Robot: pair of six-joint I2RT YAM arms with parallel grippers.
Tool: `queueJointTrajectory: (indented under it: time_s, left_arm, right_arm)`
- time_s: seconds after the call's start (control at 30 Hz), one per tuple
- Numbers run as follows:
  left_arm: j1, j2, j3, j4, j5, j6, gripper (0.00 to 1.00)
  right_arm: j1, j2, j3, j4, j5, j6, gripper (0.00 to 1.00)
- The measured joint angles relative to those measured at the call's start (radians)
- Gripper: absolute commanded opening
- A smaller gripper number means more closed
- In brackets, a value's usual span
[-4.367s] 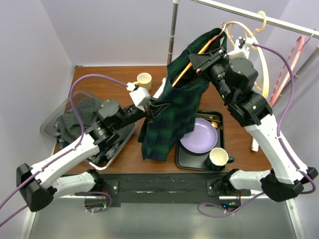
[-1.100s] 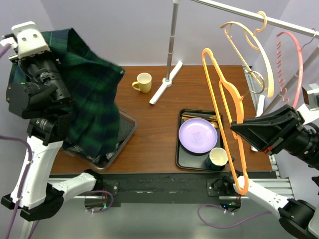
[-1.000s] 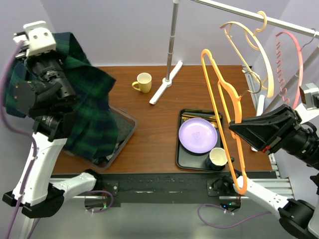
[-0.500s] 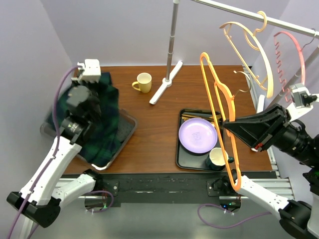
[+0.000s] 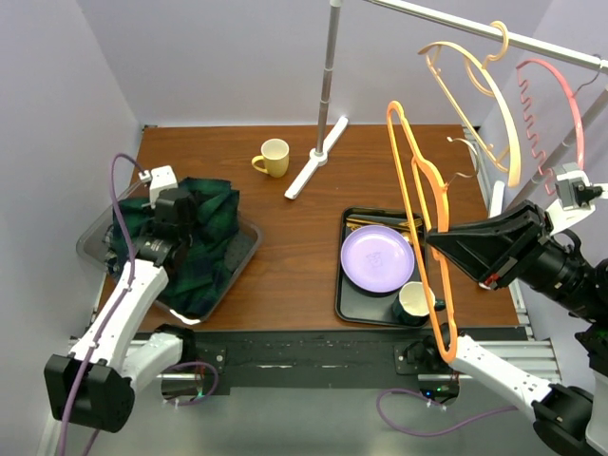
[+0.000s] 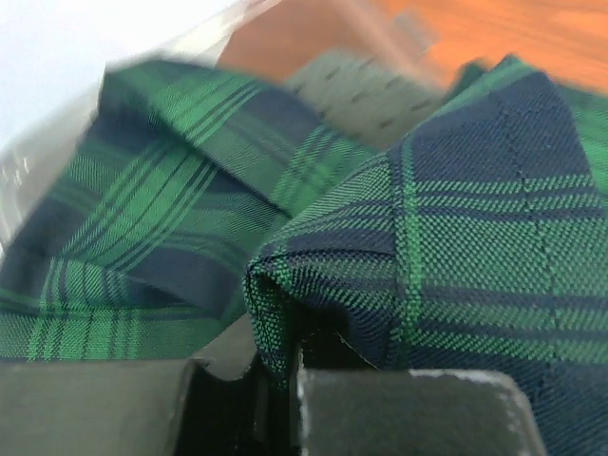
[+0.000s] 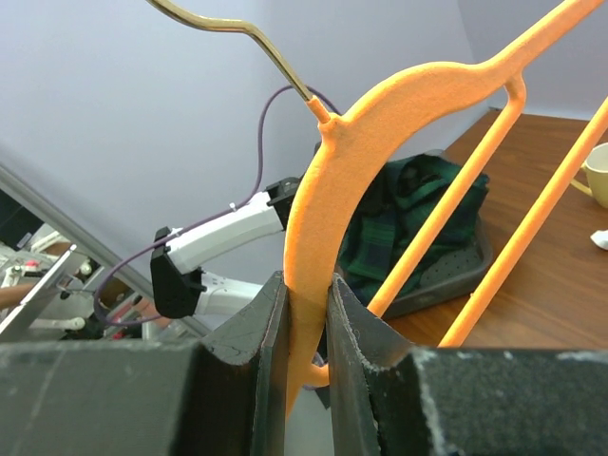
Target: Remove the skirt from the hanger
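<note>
The dark green and navy plaid skirt lies bunched in the clear bin at the table's left. My left gripper is down in the bin, shut on a fold of the skirt. The orange hanger is bare and off the rail. My right gripper is shut on its orange frame and holds it upright in the air above the black tray. In the right wrist view the skirt shows in the bin beyond the hanger.
A black tray holds a purple plate and a dark mug. A yellow cup and the rail's white foot stand at the back. A cream hanger and a pink hanger hang on the rail.
My left arm has carried the skirt off the hanger and dropped from high at the left down into the bin. My right gripper keeps the bare orange hanger, shifted a good way.
</note>
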Motion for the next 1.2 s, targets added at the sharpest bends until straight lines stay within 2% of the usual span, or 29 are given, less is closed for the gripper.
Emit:
queueJointTrajectory:
  time_s: [0.07,0.17,0.3,0.33,0.37,0.53,0.6,0.77,0.87,1.07,1.17,1.2]
  left_arm:
    - [0.061,0.005,-0.038,0.006,0.036,-0.039,0.02]
    - [0.149,0.008,-0.086,0.032,0.107,-0.095,0.10]
    - [0.247,0.040,-0.127,0.084,0.195,-0.189,0.12]
    - [0.274,0.068,-0.136,0.105,0.238,-0.230,0.15]
    - [0.322,0.092,-0.143,0.120,0.265,-0.262,0.24]
    - [0.441,0.200,-0.179,0.195,0.386,-0.373,0.38]
    - [0.451,0.220,-0.163,0.189,0.394,-0.396,0.49]
    - [0.453,0.183,-0.041,0.052,0.378,-0.413,0.92]
    - [0.453,0.150,0.077,-0.044,0.342,-0.398,1.00]
    - [0.434,0.082,0.296,-0.095,0.255,-0.270,0.98]
    - [0.336,0.063,0.320,-0.077,0.203,-0.165,0.97]
    - [0.268,0.063,0.320,-0.072,0.173,-0.117,0.97]
  right_arm:
    - [0.000,0.000,0.004,-0.003,0.008,-0.007,0.00]
    - [0.000,-0.005,0.005,-0.003,0.025,-0.014,0.00]
    - [0.000,-0.018,0.005,0.000,0.043,-0.015,0.00]
    - [0.000,-0.019,0.005,0.000,0.045,-0.014,0.00]
    - [0.000,-0.019,0.004,0.001,0.047,-0.014,0.00]
    - [0.000,-0.019,-0.010,0.006,0.048,-0.011,0.00]
    - [0.000,-0.018,-0.009,0.008,0.048,-0.010,0.00]
    - [0.000,-0.018,0.007,0.008,0.049,-0.003,0.00]
    - [0.000,-0.018,0.008,0.012,0.049,0.002,0.00]
    - [0.000,-0.018,0.008,0.016,0.049,0.006,0.00]
    - [0.000,-0.018,0.004,0.026,0.049,0.006,0.00]
    - [0.000,-0.018,-0.001,0.032,0.049,0.008,0.00]
